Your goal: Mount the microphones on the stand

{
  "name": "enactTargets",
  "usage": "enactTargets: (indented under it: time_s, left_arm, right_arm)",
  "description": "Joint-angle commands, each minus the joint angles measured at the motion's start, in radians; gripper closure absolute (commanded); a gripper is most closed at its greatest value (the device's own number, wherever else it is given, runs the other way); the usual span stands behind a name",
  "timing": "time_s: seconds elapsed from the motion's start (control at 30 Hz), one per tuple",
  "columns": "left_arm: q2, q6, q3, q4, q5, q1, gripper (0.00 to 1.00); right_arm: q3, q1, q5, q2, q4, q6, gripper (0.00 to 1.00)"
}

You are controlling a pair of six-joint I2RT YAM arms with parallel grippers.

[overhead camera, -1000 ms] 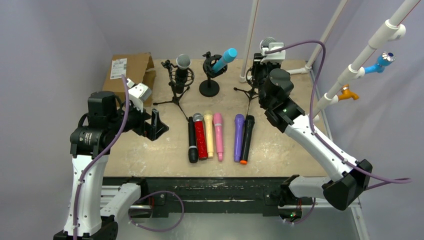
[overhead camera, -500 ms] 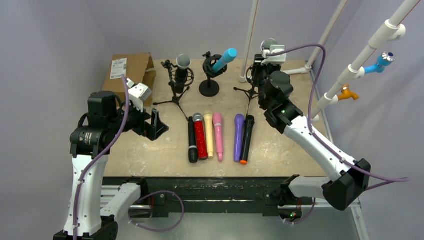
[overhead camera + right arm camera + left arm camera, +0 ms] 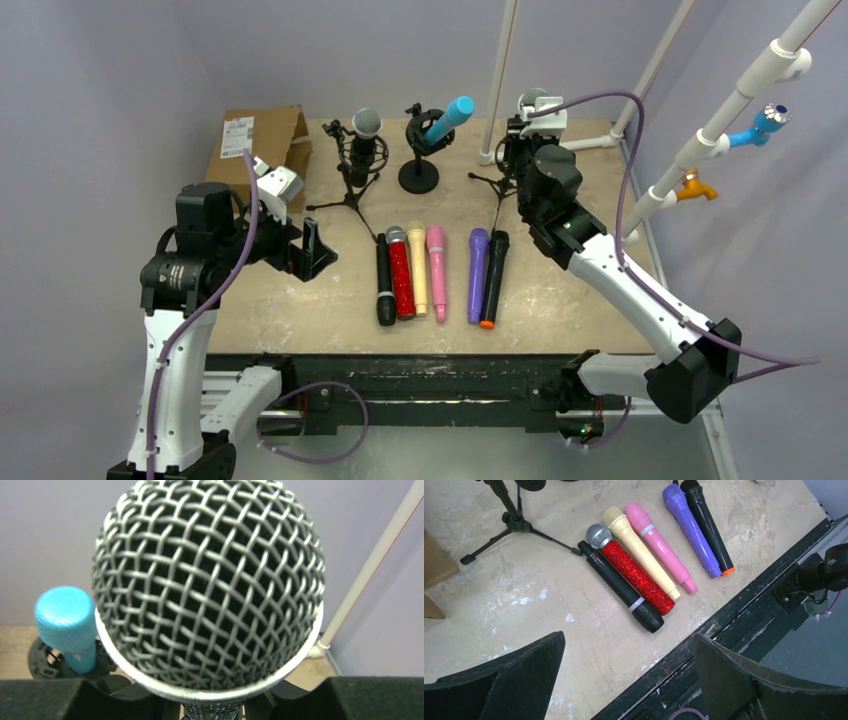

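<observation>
1. Top external view first: the right gripper [image 3: 520, 135] is up in the back right corner, clamped on the silver microphone [image 3: 533, 97], which stands upright at the right tripod stand [image 3: 492, 182]. It's a tight spot, with a white pole [image 3: 497, 90] just beside it and the back edge of the desk [image 3: 280, 310] close.
2. Right wrist view is basically all mesh head, with the glittery body poking out below between the fingers.
3. The blue microphone [image 3: 450, 115] sits tilted in the round-base stand [image 3: 418, 178]. The grey-headed microphone [image 3: 365, 130] is in the left tripod stand [image 3: 350, 195].
4. Six more lie flat in a row mid-desk. The black microphone [image 3: 385, 285], red microphone [image 3: 400, 275], cream microphone [image 3: 418, 270] and pink microphone [image 3: 437, 272] are packed side by side. After a gap come the purple microphone [image 3: 477, 273] and orange-tipped microphone [image 3: 493, 280]. Their near ends are close to the front rail [image 3: 450, 365].
5. The left gripper [image 3: 318, 250] is spread wide, holding nothing, over bare desk left of the row. The cardboard box [image 3: 260, 135] is behind it in the back left corner.
6. There's bare desk right of the row out to the right edge.
</observation>
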Motion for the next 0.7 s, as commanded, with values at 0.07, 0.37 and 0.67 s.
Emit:
enactTargets:
  time_s: [0.07,0.37,0.67]
  left_arm:
    - [-0.004,0.013,-0.005,0.03,-0.004,0.002,0.0]
    - [-0.011,0.02,-0.013,0.026,-0.014,0.002,0.0]
    - [-0.013,0.02,-0.027,0.026,-0.028,0.002,0.0]
  right_arm:
    - [-0.044,-0.007,-0.003,0.0,-0.103,-0.018,1.0]
    - [-0.079,-0.007,0.012,0.064,-0.014,-0.003,1.0]
    - [-0.132,-0.015,0.025,0.09,0.063,0.038,0.78]
